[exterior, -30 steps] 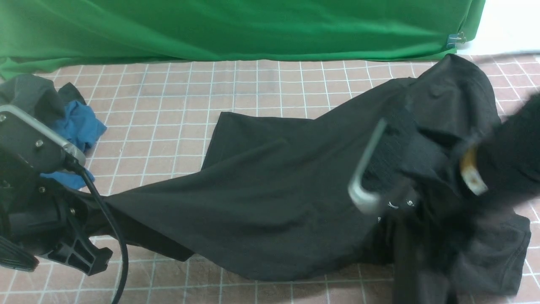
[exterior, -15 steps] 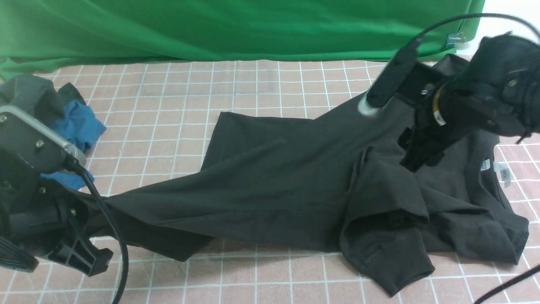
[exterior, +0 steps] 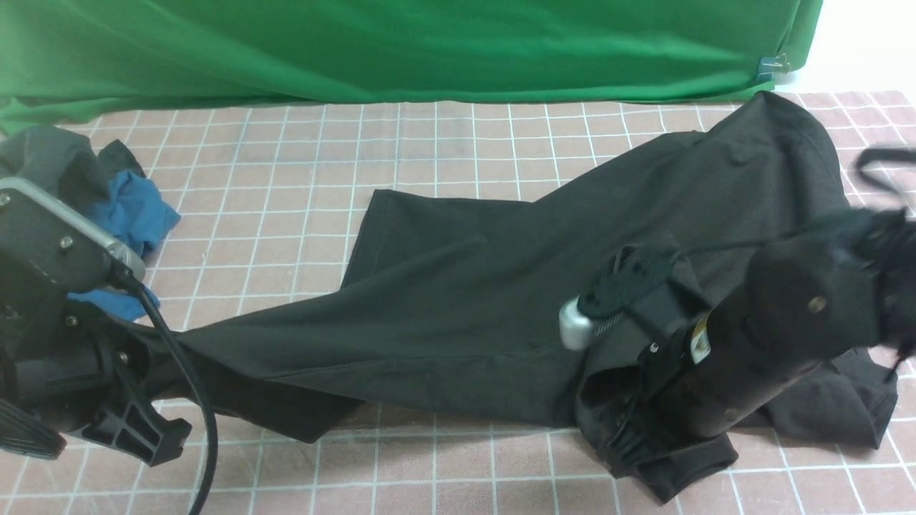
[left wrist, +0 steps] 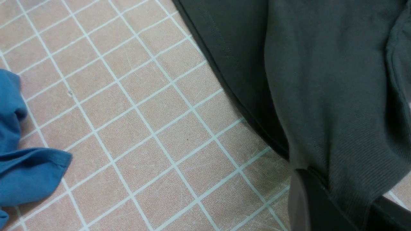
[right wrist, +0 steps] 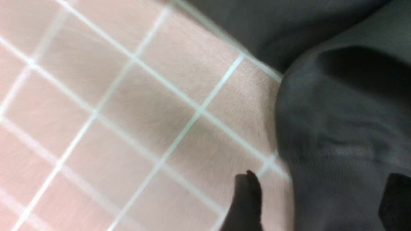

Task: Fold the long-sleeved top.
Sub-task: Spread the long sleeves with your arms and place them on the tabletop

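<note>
While your left gripper [left wrist: 340,208] was pressed together on a bunched edge of the long-sleeved top [exterior: 458,300] at the near left of the table [exterior: 429,157], the garment lay drawn out from that pinch across the checked surface toward the far right corner. Its body was mostly flat, and a soft ridge ran along the near side. Your right gripper [right wrist: 321,202] stood low at the near right with its jaws spread wide and nothing pinched between them. One fingertip [right wrist: 245,199] hung over bare table just beside the cloth, and the other was over the dark fabric, so the jaws straddled the edge of the sleeve [exterior: 680,472] that lay crumpled there. The right wrist view was blurred, so you could not tell whether either fingertip touched the table. The step in hand was judged to be the take on that sleeve, ahead of laying it over the body; no fold was yet complete. The next move called for you to lower the spread jaws over the sleeve edge and close on a single layer. You were then to lift only enough to clear the table before carrying the sleeve inward. The left pinch was best left pressed together so the body stayed taut and did not drag. The blue garment [exterior: 136,211] and the grey garment [exterior: 43,161] lay at the far left, well apart from the sleeve, and required no action.
</note>
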You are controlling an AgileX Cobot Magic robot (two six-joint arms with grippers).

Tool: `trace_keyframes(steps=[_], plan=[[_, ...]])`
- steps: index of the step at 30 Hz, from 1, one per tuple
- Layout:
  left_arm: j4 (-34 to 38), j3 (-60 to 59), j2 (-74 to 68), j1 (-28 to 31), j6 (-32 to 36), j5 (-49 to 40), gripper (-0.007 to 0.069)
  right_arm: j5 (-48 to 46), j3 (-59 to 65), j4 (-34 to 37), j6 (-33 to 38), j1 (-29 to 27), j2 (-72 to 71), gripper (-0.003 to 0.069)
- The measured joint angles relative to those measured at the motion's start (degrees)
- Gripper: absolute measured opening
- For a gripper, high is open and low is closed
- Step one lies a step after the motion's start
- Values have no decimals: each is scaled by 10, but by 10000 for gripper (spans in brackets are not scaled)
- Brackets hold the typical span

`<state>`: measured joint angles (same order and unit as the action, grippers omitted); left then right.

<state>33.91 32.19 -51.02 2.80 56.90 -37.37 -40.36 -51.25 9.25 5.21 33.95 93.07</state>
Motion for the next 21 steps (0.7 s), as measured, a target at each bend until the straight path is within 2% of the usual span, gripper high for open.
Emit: trace_keyframes(steps=[4,10,12,13,14,15,16,17,19,21], plan=[[0,0,0,0,0,0,21,52,1,-10,-11,0,40,559],[0,0,0,0,0,4,21,62,-4,-20,-13,0,69,538],[0,0,0,0,0,4,21,62,-5,-29,-13,0,72,454],[0,0,0,0,0,4,21,62,-5,-31,-13,0,72,443],[0,0,0,0,0,4,21,62,-6,-40,-13,-1,72,339],[0,0,0,0,0,4,21,61,-6,-43,-13,-1,72,323],[0,0,0,0,0,4,21,59,-6,-49,-13,-2,67,205],[0,0,0,0,0,4,21,52,-6,-46,-13,-2,62,135],[0,0,0,0,0,4,21,20,-6,-29,-13,4,42,86],[1,0,0,0,0,4,21,-4,-9,-15,-13,8,7,86]])
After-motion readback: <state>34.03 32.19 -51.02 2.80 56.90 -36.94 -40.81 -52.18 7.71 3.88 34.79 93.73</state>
